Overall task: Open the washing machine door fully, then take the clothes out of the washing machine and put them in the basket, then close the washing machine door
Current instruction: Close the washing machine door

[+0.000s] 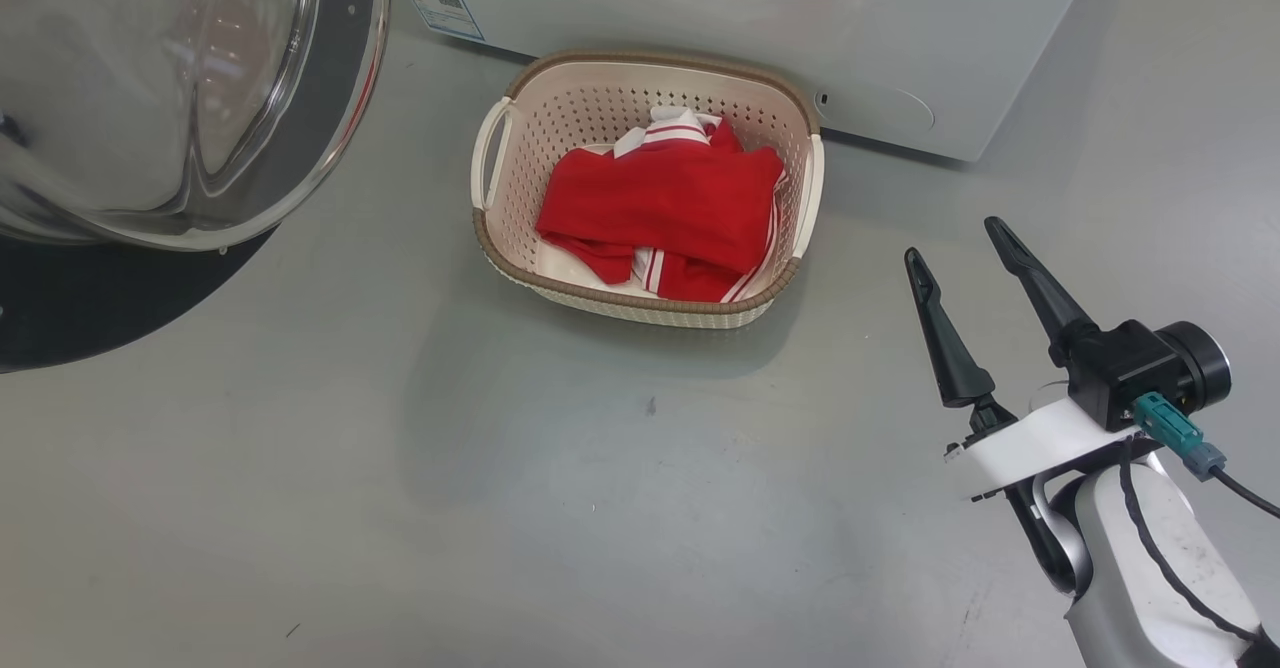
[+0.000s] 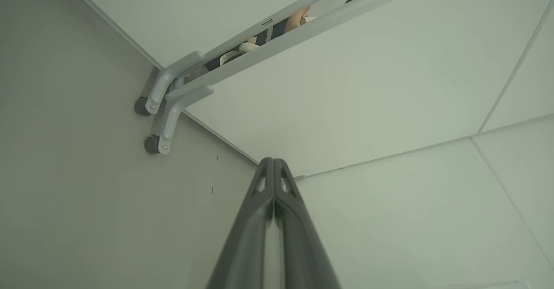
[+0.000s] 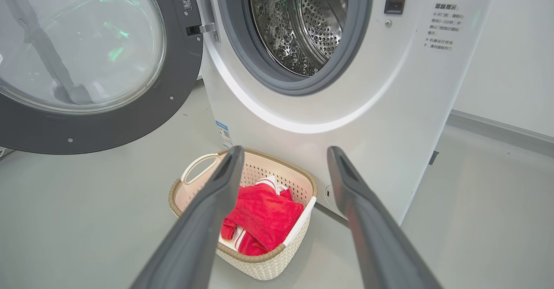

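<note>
Nearest, at the right, the right gripper hangs above the smooth grey floor, its two long dark fingers spread wide and holding nothing. It points toward the basket, well apart from it. The left gripper is clenched, its fingers pressed flat together on nothing, aimed at pale wall panels and grey tubular legs on small black castors.

Farther on, the small cream perforated plastic basket with a brown woven-look rim stands on the floor, just in front of the washing machine. The bright red fabric clothes with white stripes lie bunched inside it, below the rim.

To the left, the large round washing machine door with a glossy black rim and domed clear glass stands swung wide open on its hinges.

Farthest, the big white front-loading washing machine shows its grey rubber-rimmed mouth and perforated steel drum, with a small blue label low at its left corner.
</note>
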You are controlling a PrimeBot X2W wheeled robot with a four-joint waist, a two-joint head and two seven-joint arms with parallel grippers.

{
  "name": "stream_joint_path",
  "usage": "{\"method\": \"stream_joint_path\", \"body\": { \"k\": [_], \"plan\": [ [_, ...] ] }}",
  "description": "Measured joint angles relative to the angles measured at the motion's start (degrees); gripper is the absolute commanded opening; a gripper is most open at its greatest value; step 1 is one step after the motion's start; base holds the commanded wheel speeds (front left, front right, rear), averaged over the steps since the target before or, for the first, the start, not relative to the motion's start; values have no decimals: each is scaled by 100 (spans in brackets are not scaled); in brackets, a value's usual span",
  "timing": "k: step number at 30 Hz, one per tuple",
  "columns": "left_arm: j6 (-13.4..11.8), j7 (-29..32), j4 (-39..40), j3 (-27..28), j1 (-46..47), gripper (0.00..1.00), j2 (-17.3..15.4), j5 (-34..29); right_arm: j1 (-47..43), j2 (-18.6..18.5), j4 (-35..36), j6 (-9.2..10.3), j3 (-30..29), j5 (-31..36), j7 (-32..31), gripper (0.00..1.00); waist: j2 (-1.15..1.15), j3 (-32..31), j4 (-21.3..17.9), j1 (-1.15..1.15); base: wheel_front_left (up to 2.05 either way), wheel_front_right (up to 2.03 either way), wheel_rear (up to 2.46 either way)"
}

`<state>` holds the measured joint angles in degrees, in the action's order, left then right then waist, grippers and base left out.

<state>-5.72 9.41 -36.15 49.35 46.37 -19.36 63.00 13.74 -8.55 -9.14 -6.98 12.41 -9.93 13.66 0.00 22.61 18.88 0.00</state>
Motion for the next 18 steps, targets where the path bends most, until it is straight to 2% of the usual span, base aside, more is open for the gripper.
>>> {"method": "stream_joint_path", "body": {
  "k": [5,18],
  "plan": [
    [-44,456,-376,45,116,0,-8,300,2,16,-29,0,49,0,1,100,0,-67,-30,0,0,0,0],
    [-63,1419,-999,-137,268,0,22,464,37,77,-152,0,147,-10,2,100,0,-232,-67,0,0,0,0]
  ]
}}
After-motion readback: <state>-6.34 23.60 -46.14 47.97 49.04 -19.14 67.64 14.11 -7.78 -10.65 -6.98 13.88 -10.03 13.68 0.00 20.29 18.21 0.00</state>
